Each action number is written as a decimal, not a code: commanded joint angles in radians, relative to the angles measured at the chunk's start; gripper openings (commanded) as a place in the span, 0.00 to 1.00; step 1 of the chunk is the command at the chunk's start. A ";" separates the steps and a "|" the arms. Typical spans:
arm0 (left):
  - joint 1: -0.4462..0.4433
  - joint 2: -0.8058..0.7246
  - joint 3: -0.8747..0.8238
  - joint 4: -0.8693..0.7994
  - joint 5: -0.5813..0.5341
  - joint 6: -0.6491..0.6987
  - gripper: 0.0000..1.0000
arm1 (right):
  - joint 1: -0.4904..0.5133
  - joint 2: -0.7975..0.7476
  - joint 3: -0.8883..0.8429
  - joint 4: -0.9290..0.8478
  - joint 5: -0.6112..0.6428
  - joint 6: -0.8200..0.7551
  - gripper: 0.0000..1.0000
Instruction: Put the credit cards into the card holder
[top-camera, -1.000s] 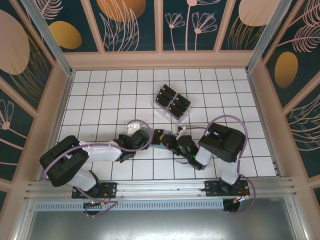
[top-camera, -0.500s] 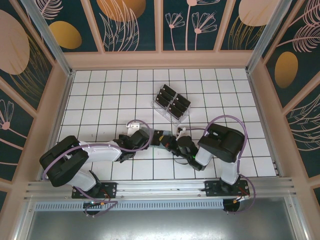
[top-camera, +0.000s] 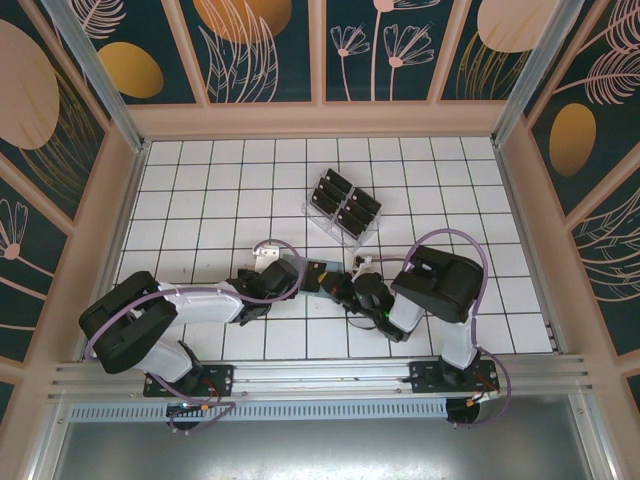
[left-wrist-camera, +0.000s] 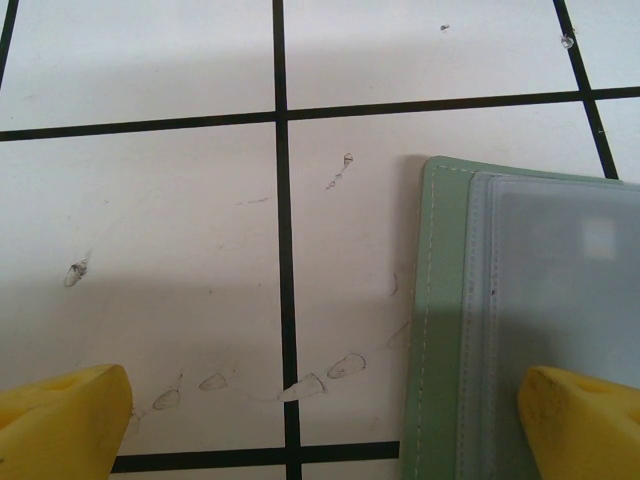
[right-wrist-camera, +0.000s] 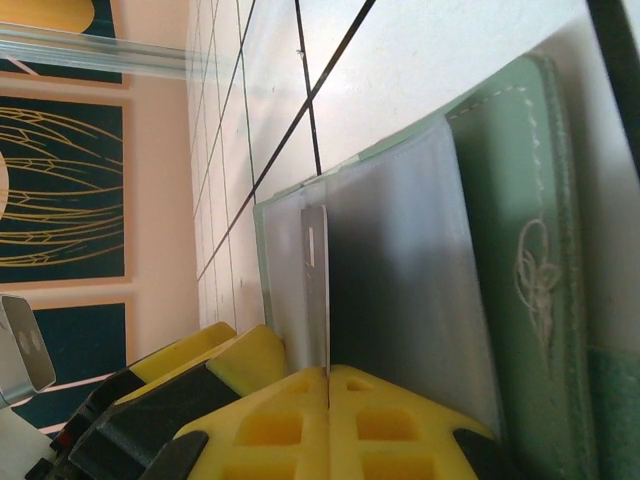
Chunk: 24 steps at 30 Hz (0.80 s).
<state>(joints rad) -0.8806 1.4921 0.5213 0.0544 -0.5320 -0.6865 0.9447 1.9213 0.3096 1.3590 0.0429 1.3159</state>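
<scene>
Grey-green card holder (left-wrist-camera: 440, 330) lies open on the white tiled tabletop (left-wrist-camera: 150, 200). Your right tool (right-wrist-camera: 328, 375) is clamped on one credit card (right-wrist-camera: 316, 280), edge-on over the clear sleeve (right-wrist-camera: 400, 250); your left tool (left-wrist-camera: 320, 415) stands apart, straddling the holder's edge.

Slotted rack (top-camera: 343, 206) stands behind centre; open tile (top-camera: 200, 190) on both flanks and behind it, up to walls (top-camera: 320, 120). Centre front congested: left gripper (top-camera: 270, 274), jaws wide over card holder (left-wrist-camera: 440, 330) edge, faces right gripper (top-camera: 345, 288) pinching credit card (right-wrist-camera: 316, 290) over it. Narrow lane between grippers and rack
</scene>
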 joint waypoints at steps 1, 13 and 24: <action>0.003 0.010 -0.024 -0.039 0.013 -0.005 0.98 | 0.002 0.031 0.016 -0.013 -0.011 -0.002 0.00; 0.004 0.003 -0.017 -0.051 0.015 -0.009 0.99 | -0.020 0.055 0.062 -0.044 -0.081 -0.010 0.00; 0.012 -0.092 0.063 -0.148 -0.025 0.020 0.99 | -0.036 -0.028 0.068 -0.171 -0.115 -0.054 0.35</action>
<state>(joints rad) -0.8776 1.4384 0.5396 -0.0315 -0.5331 -0.6823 0.9161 1.9125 0.3790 1.3113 -0.0658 1.2964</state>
